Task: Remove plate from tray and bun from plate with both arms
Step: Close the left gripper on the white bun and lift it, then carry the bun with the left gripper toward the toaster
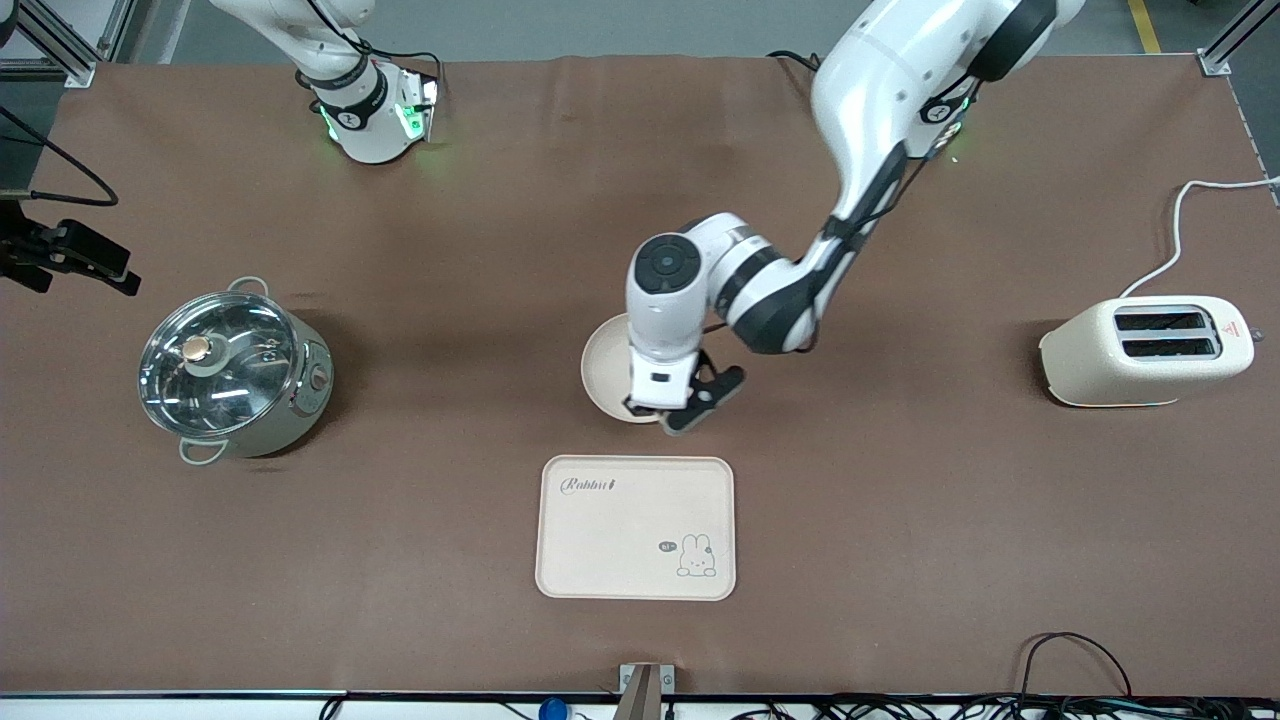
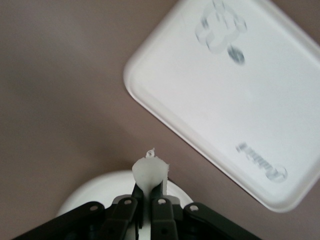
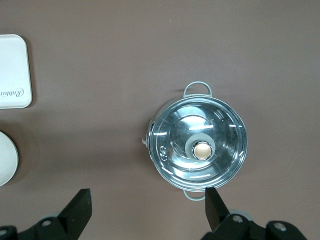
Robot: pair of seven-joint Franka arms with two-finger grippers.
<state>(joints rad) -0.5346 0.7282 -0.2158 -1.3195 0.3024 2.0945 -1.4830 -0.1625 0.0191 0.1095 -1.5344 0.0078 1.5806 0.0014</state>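
Observation:
The cream plate (image 1: 605, 365) sits mid-table, just farther from the front camera than the rabbit tray (image 1: 636, 527). My left gripper (image 1: 665, 410) is well above the plate's edge nearest the tray. In the left wrist view the left gripper (image 2: 149, 186) is shut, with a small pale thing pinched between its tips, and the plate (image 2: 85, 197) spreads out under it. The plate is not lifted. My right gripper (image 3: 147, 200) is open and empty, high above the table beside the pot (image 3: 198, 149). The bun is not in view.
A steel pot with a glass lid (image 1: 232, 365) stands toward the right arm's end. A cream toaster (image 1: 1145, 350) with its white cable stands toward the left arm's end. The tray (image 2: 240, 85) holds nothing. Cables lie along the table's front edge.

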